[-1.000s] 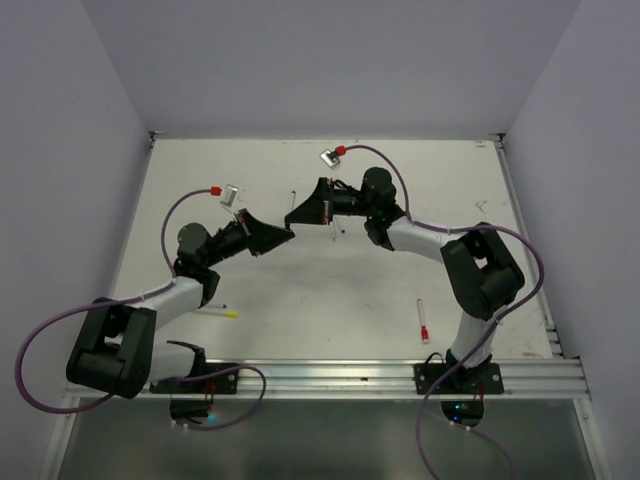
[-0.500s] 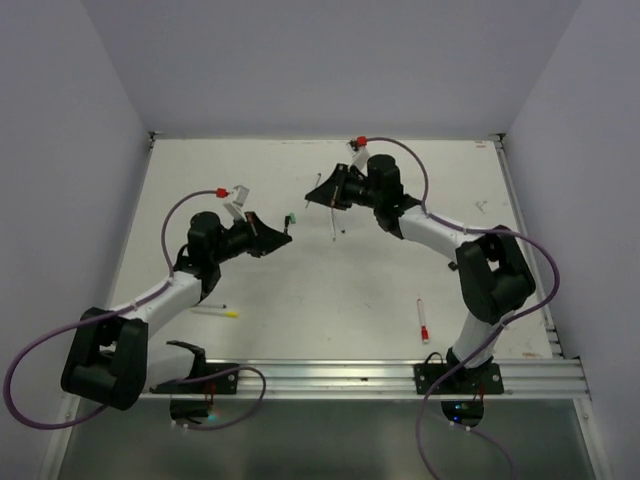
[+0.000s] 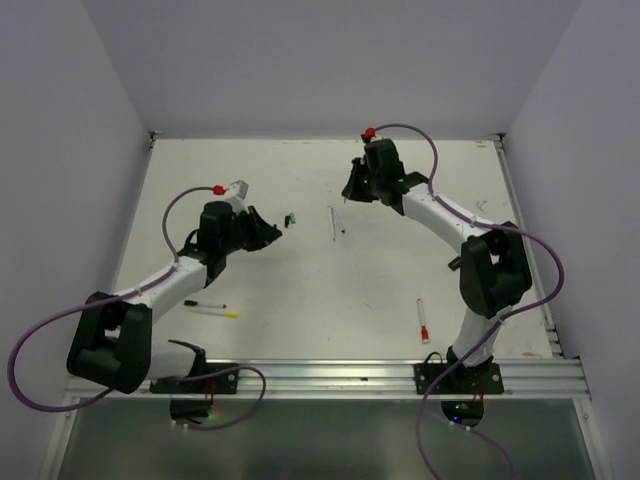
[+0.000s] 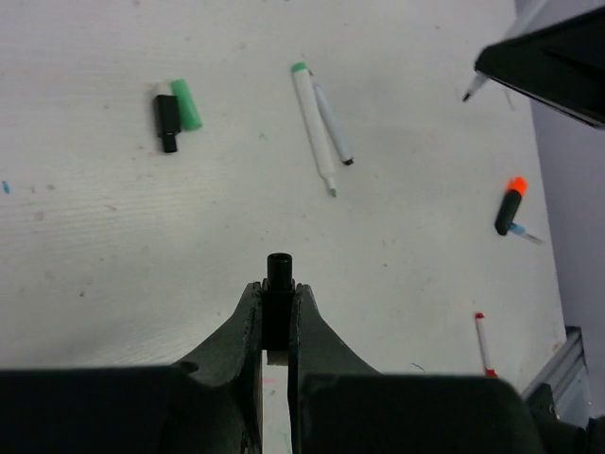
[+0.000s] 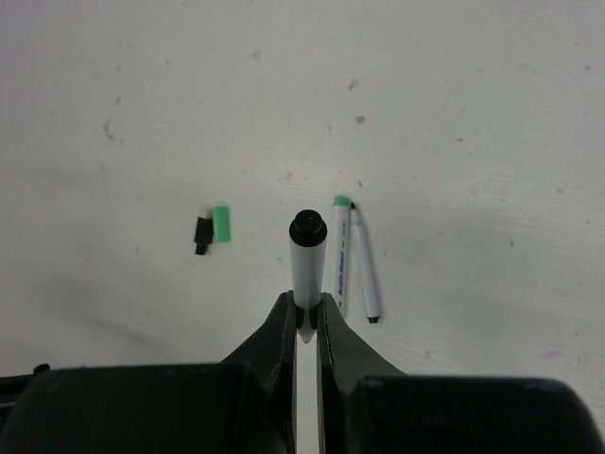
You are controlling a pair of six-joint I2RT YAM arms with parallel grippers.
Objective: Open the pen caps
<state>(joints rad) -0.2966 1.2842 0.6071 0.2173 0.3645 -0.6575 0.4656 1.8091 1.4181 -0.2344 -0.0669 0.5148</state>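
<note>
Pointing lengthwise out between the left fingers (image 4: pixel 248 322) is a clamped black cap (image 4: pixel 277 288); right fingers (image 5: pixel 276 333) clamp a white pen (image 5: pixel 306 270).

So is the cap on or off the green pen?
Off: the green cap lies beside a black cap, apart from the green pen.

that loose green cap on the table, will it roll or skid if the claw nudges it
Probably rolls: the green cap is a short round cylinder lying on its side. The loose black cap right beside it may block a push that way. It looks small and light, so it might skitter on the flat table.
</note>
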